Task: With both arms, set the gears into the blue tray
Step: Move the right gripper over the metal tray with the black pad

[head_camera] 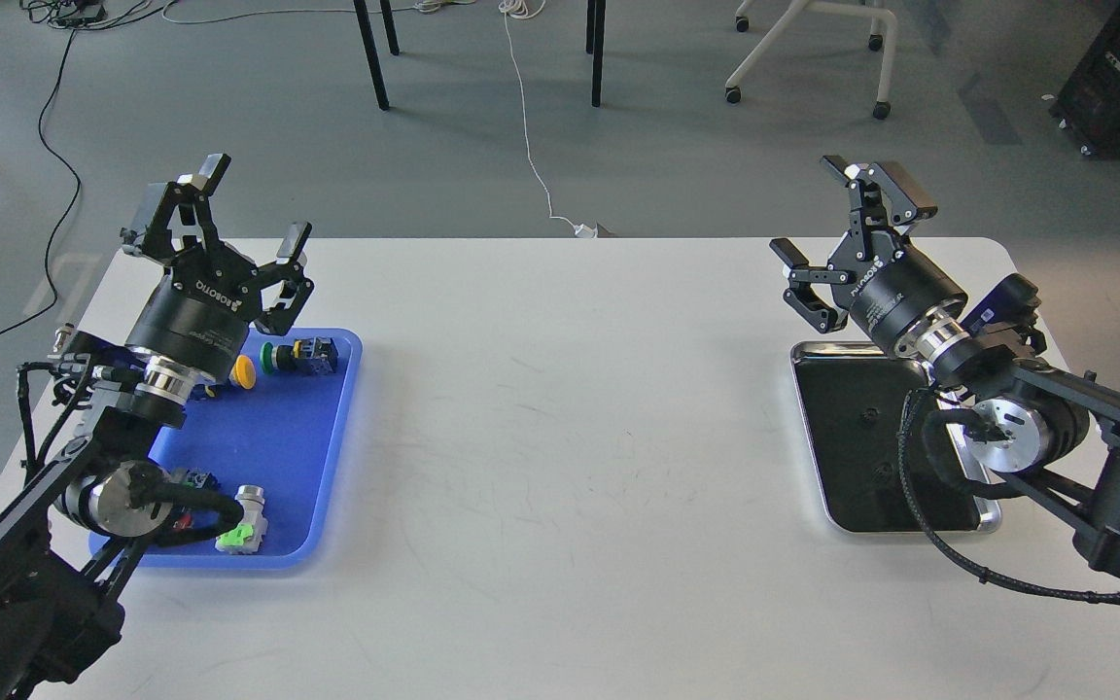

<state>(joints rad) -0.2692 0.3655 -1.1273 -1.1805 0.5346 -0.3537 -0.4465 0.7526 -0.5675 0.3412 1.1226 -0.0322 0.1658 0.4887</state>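
The blue tray (278, 437) lies at the table's left side. My left gripper (251, 206) hovers over its far left corner, open and empty, fingers pointing up and away. Two gears (868, 416) (881, 471) show as faint dark rounds lying on the silver-rimmed black tray (842, 506) at the right. Above that tray's far edge my right gripper (827, 216) is held open, with nothing between its fingers. Part of the black tray is hidden by my right arm's wrist and cable.
Push-button switches lie in the blue tray: a yellow-capped one (243, 371), a green-capped one (296, 355) and a green-and-white one (245, 530) near the front rim. White tabletop (570, 437) spreads between the two trays. Chair and table legs stand on the floor beyond.
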